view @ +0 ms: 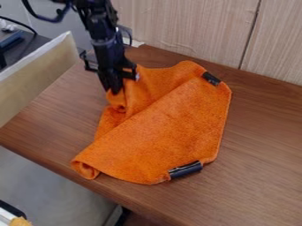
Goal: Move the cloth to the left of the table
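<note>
The jointed arm [106, 43] is matte black, with a thick, dark, looping cable [52, 20].

A brown wood-grain worktop [265, 190] stretches before a pale, wood-look wall [183, 26], where a dark vertical seam [250, 35] runs down behind the worktop's far edge. A tan panel [35, 81] with a whitish top edge stands along the worktop's left side; beyond that side, a black cable [20, 24] curves over a dark surface [36, 44], near a grey backdrop [62, 33]. Smooth grey flooring [53, 181] lies below the worktop's near edge. Soft light leaves a faint sheen on the wood.
</note>
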`<state>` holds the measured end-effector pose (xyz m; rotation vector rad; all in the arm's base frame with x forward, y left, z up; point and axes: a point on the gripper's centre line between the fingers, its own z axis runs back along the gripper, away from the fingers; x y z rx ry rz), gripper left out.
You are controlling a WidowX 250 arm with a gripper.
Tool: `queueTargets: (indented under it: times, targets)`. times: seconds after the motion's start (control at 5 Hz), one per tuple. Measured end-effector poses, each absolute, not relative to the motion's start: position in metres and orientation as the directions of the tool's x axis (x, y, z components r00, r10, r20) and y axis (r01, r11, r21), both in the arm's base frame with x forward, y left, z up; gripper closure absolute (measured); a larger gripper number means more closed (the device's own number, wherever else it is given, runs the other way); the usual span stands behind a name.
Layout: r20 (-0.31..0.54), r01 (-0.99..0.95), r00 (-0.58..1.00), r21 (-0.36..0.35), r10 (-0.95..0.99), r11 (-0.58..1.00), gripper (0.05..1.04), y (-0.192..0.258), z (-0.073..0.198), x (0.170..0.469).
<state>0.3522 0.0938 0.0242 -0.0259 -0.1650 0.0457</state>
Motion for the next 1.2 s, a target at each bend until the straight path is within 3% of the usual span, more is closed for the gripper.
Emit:
queueTargets:
  times: [0.4,0.8,1.2]
  targets:
    - [0.249,-0.031,0.968,-0.008,0.032,0.999,1.0,0.094,0.075,0.352]
    - [0.31,-0.126,0.943,0.007,0.118,0.992,1.0,0.151,0.103,0.365]
    - [0.206,-0.232,0.951,-0.023,0.232,0.972,1.0,0.191,0.067,0.361]
